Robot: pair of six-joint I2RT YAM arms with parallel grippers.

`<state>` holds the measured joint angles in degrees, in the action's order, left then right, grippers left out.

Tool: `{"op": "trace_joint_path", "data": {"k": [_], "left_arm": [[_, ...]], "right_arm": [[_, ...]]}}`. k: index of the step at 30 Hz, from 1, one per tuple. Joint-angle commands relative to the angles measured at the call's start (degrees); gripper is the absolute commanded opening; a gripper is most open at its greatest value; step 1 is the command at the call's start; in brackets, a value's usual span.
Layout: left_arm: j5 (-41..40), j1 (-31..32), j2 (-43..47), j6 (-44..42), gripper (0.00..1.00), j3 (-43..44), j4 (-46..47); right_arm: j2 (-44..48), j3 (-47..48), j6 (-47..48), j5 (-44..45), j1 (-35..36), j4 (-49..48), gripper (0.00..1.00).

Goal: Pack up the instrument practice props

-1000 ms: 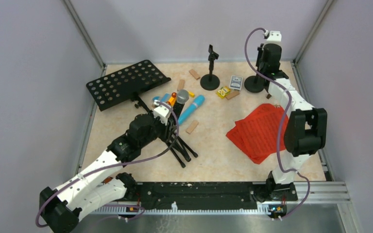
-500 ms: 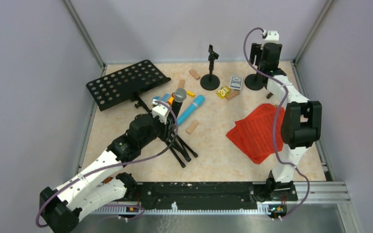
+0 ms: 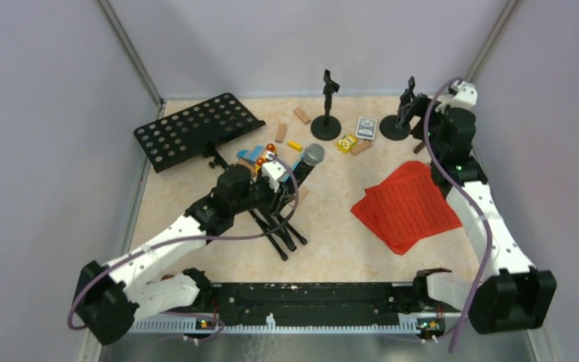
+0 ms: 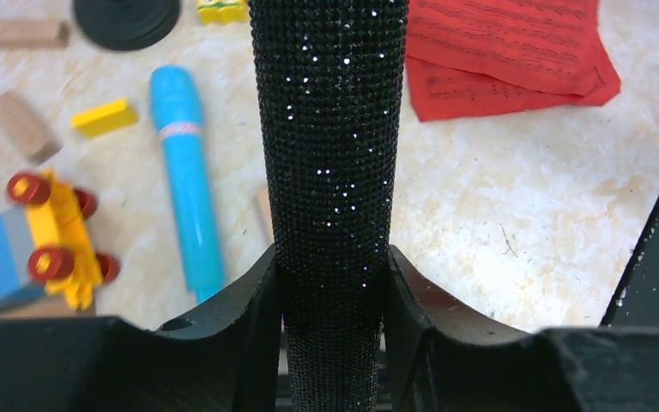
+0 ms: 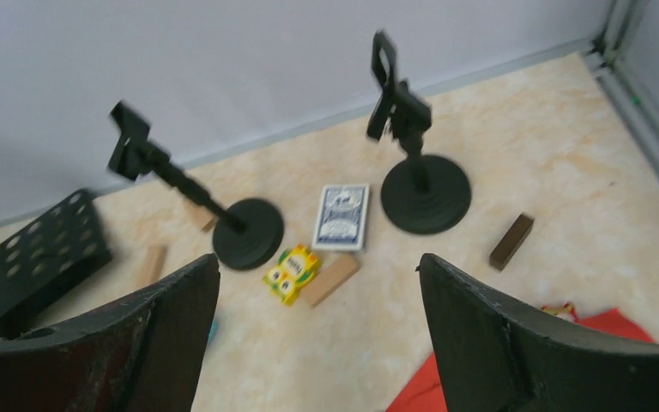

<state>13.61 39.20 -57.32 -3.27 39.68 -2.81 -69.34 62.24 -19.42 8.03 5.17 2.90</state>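
Observation:
My left gripper [image 3: 286, 175] is shut on the handle of the black silver-headed microphone [image 4: 330, 163], whose silver head [image 3: 314, 154] points right, above the table. Under it lies the blue microphone [image 4: 184, 172]. The black hole-punched music desk [image 3: 196, 130] lies at the back left, its tripod legs [image 3: 279, 226] in front of my left arm. Red sheet-music pages [image 3: 407, 205] lie at the right. Two black mic holders stand upright at the back, one [image 5: 244, 232] on the left and one [image 5: 420, 189] on the right. My right gripper [image 5: 318, 262] is open and empty, hanging short of the right holder [image 3: 399, 124].
A colourful toy vehicle [image 4: 47, 240], a yellow block [image 4: 103, 116] and wooden blocks [image 4: 21, 124] lie around the blue microphone. A card deck [image 5: 341, 215], a yellow toy [image 5: 292, 273], a wooden block [image 5: 330, 279] and a dark block [image 5: 510, 240] lie by the holders. Walls enclose the table.
My right gripper opened, let go of the right mic holder and drew back toward the front. My left arm carried the black microphone to the right.

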Motion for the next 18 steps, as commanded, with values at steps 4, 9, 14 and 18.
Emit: {"op": "trace_joint_path", "data": {"k": [4,9,14,18], "left_arm": [[9.3,-0.1,-16.9,-13.4,0.00,13.0,3.2],[5.3,-0.2,-27.7,-16.8,0.00,17.9,0.7],[3.2,-1.0,-35.8,-17.1,0.00,20.1,-0.9],[2.7,-2.1,-42.2,-18.8,0.00,22.3,-4.0]], "right_arm": [[17.3,-15.3,-3.8,-11.0,6.6,6.7,0.85],[28.7,-19.9,-4.6,-16.7,7.4,9.3,0.86],[35.8,-20.3,0.9,-16.3,7.4,14.3,0.86],[37.6,-20.2,5.9,-16.5,7.4,18.7,0.87]]}}
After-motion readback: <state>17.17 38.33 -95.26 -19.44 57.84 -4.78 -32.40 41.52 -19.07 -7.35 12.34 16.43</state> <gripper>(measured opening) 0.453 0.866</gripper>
